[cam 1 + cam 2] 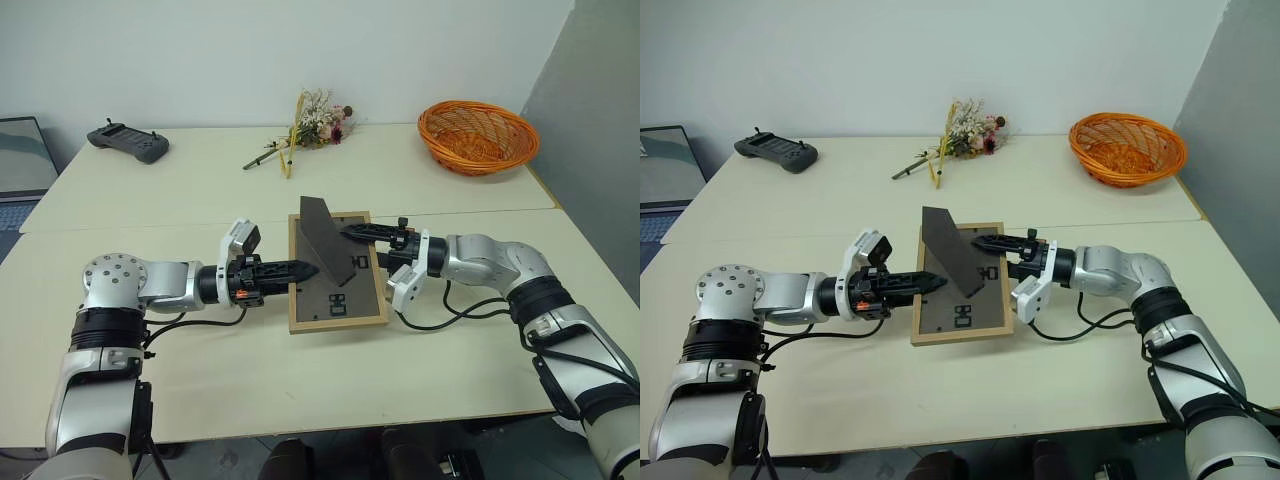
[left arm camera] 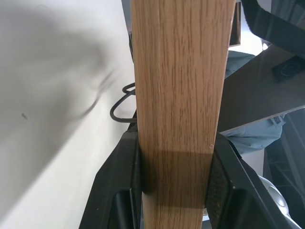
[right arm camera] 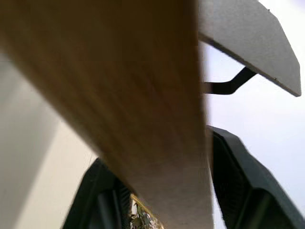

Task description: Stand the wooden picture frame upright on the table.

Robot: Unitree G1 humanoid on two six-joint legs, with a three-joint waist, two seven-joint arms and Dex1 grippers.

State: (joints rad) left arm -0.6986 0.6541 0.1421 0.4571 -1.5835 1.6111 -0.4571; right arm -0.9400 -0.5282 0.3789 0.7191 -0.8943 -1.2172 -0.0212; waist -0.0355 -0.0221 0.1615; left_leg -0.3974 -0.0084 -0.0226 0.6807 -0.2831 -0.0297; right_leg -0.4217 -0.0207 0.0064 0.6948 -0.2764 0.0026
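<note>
The large cream-beige table [image 1: 200,190], two smooth slabs joined at one seam, carries everything but the picture frame. Held in the air above its near slab is one small rectangular light-wood picture frame [image 1: 337,322], dark back panel up, its one fold-out stand [image 1: 328,240] raised at an angle. The frame is between the two grippers, which point level toward each other from opposite sides. The left gripper [image 1: 300,270] meets the frame's left edge; in the left wrist view its two black fingers [image 2: 121,191] press on both faces of the wooden rail, so it is closed on the frame. The right gripper [image 1: 352,232] reaches over the frame's upper right edge near the stand; in the right wrist view its fingers [image 3: 238,181] straddle the wooden rail, but whether they are clamped on it cannot be told.

On the far slab, well apart from the frame, are one round orange woven basket [image 1: 477,136], one black handheld controller [image 1: 128,142] and one small bunch of dried flowers [image 1: 315,125]. One laptop [image 1: 20,165] sits at the left edge.
</note>
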